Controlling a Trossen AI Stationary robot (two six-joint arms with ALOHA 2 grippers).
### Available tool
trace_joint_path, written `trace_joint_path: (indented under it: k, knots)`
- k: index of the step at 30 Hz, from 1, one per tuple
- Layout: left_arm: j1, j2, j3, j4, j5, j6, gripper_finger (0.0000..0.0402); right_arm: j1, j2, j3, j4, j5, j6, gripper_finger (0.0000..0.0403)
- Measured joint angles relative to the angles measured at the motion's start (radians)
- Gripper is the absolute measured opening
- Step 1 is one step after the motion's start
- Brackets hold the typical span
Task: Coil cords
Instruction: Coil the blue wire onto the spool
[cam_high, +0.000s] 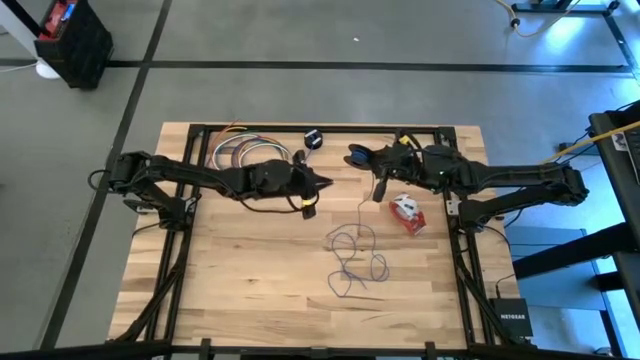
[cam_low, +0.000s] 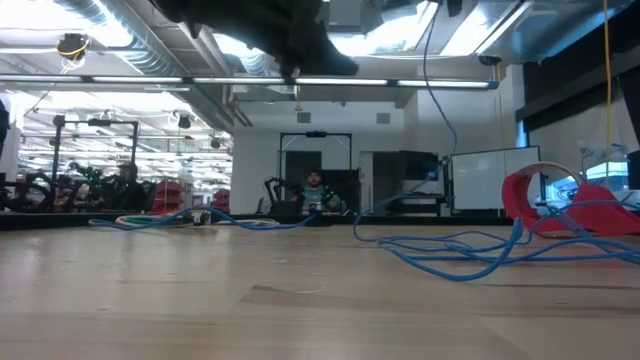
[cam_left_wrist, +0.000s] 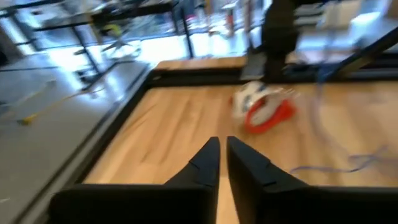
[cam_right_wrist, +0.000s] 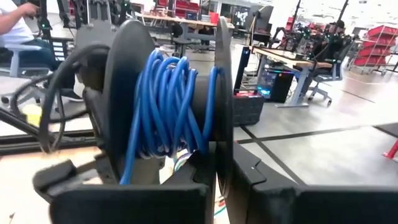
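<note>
One loose cord on the table (cam_high: 240, 290): the thin bluish cord (cam_high: 356, 256) lies in a loose tangle right of centre, with one strand rising toward the spool (cam_high: 355, 157). The red-and-white tape dispenser lies just right of it, untouched.

- Right gripper (cam_high: 367, 158), far centre: narrow, pinching the spool's flange, with several turns of cord already on the drum.
- Left gripper (cam_high: 326, 181), centre, off the table: fingers nearly together, nothing between them.

Step in hand, as I judge it: winding the slack on.

- Keep the flange pinch firm.
- Let the left take the rising strand near the spool and feed it with light tension.
- Lay the turns side by side.
- Watch that the tangle does not lift as a knot or drag the tape dispenser.
</note>
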Motion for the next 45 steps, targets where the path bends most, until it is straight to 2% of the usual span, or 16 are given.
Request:
trace_joint_path:
  k: [2, 8, 11, 14, 20, 28, 45]
  knots:
    - [0.000, 0.015, 0.001, 0.044, 0.075, -0.022, 0.0051, 0.000, 0.000, 0.000, 0.001, 0.002, -0.011, 0.0019]
    - [-0.002, 0.125, 0.002, 0.247, 0.200, -0.108, 0.0135, 0.000, 0.000, 0.000, 0.004, 0.002, -0.018, 0.0019]
    - [-0.002, 0.188, 0.010, 0.360, 0.292, -0.147, 0.0158, 0.000, 0.000, 0.000, 0.003, 0.002, -0.019, 0.0019]
    - [-0.005, 0.230, 0.052, 0.355, 0.313, -0.144, 0.0167, 0.000, 0.001, 0.000, 0.001, 0.002, -0.019, 0.0019]
    - [-0.009, 0.284, 0.127, 0.348, 0.301, -0.055, 0.0169, 0.000, 0.002, -0.001, -0.001, 0.002, -0.019, 0.0019]
    - [-0.014, 0.288, 0.134, 0.368, 0.282, -0.005, 0.0166, 0.000, 0.002, -0.001, 0.006, -0.006, -0.019, 0.0019]
    - [-0.009, 0.350, 0.173, 0.399, 0.280, 0.001, 0.0085, 0.000, 0.002, -0.002, 0.011, -0.006, -0.019, 0.0019]
